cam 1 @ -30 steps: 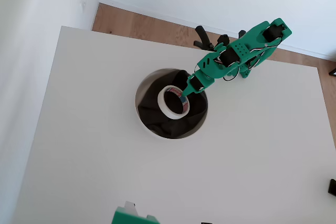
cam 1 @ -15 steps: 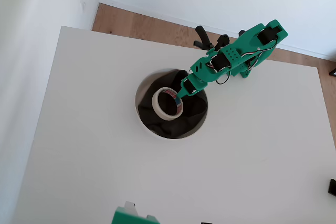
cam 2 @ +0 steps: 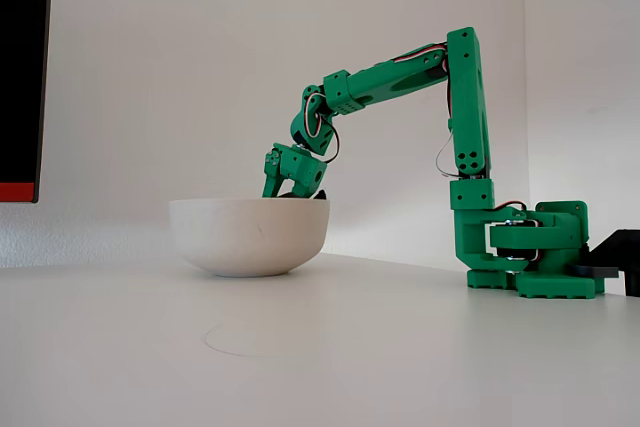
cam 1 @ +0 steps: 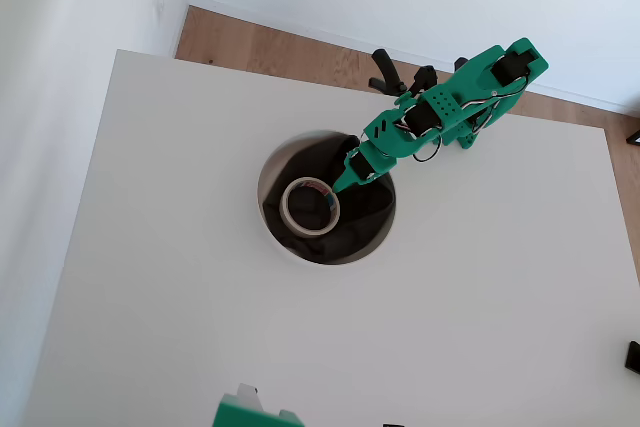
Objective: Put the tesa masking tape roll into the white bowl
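The tesa masking tape roll, a cream ring with a red-and-blue core label, lies nearly flat on the black cloth inside the white bowl in the overhead view. My green gripper points down into the bowl, its tip at the roll's upper right edge. In the fixed view the gripper dips behind the rim of the bowl; its jaws look spread, with the tips and the roll hidden by the bowl wall.
The bowl stands mid-table on a white tabletop. The arm's base sits at the table's far edge. A green object pokes in at the overhead view's bottom edge.
The tilted roll dropped off the gripper, slid slightly left and settled flat in the bowl. The arm lowered toward the bowl, then stayed almost still.
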You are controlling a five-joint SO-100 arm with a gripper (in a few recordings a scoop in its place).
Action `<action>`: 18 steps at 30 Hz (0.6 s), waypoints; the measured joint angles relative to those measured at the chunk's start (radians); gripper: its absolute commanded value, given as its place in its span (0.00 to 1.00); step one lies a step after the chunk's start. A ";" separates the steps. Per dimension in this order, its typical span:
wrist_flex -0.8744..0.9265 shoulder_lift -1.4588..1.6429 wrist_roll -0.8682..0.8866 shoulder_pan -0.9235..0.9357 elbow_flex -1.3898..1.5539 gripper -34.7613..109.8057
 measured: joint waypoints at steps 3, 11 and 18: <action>0.000 0.000 0.011 0.002 0.000 0.18; 0.005 -0.012 0.038 -0.009 -0.049 0.18; 0.087 -0.086 0.080 -0.038 -0.242 0.18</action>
